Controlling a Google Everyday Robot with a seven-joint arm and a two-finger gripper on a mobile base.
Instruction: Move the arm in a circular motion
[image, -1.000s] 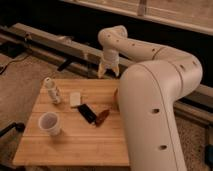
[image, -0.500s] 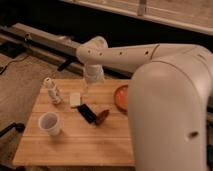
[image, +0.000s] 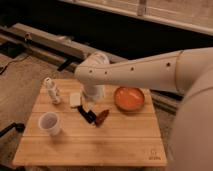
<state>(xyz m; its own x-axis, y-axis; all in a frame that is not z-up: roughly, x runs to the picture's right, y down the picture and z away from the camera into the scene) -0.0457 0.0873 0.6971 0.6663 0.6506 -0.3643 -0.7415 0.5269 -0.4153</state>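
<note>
White arm (image: 140, 72) stretches across wooden desk (image: 100, 145); hand (image: 94, 93) hangs well above the rear part, beside orange bowl (image: 129, 99) (grip state: cannot tell).

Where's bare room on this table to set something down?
Free: front strip of the wooden table, right of the white cup, and the corner in front of the orange bowl. Crowded: back centre, between the small bottle and the bowl, where the arm hangs its claw.

Prob. lab/test room, carpeted floor (image: 20, 80), metal rails (image: 47, 39), small wooden table (image: 125, 145), gripper (image: 93, 96) well above its back centre
</note>
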